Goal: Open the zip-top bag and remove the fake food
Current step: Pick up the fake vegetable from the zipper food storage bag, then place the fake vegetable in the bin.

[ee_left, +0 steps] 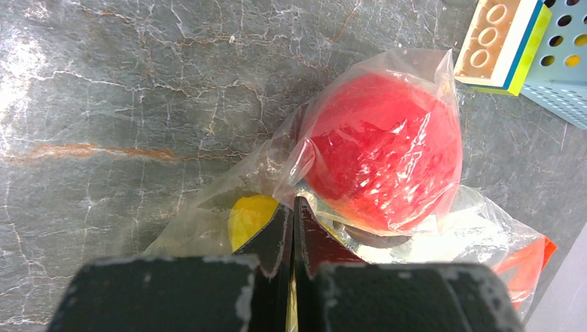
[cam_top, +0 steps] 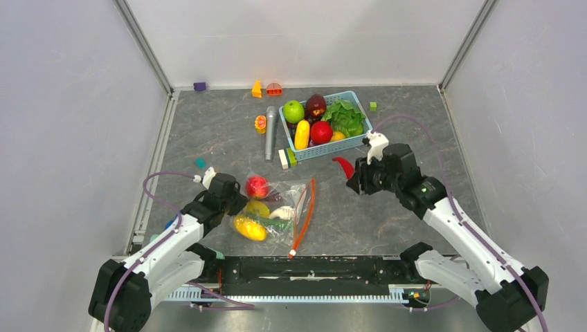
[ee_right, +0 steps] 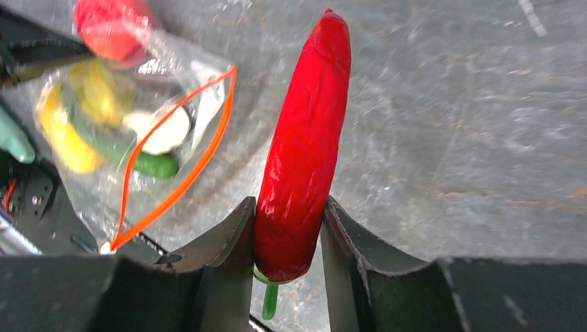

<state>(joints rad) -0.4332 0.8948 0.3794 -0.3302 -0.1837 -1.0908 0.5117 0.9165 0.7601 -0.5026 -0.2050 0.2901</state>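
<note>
The zip-top bag [cam_top: 280, 211] is lying lower left of centre on the tabletop [cam_top: 360, 221], mouth gaping, fake food [cam_top: 257, 186] inside; the left gripper [ee_left: 294, 221] jaws are pinching its film, the right gripper [ee_right: 289, 207] jaws are clamping a red chili [ee_right: 304, 138]; the slick film risks slipping free under any pull.

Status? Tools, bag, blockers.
Left tool shut on bag. Right tool shut on chili, apart from bag. Bag mouth open; red fruit, yellow pieces inside. No obstruction seen.
</note>
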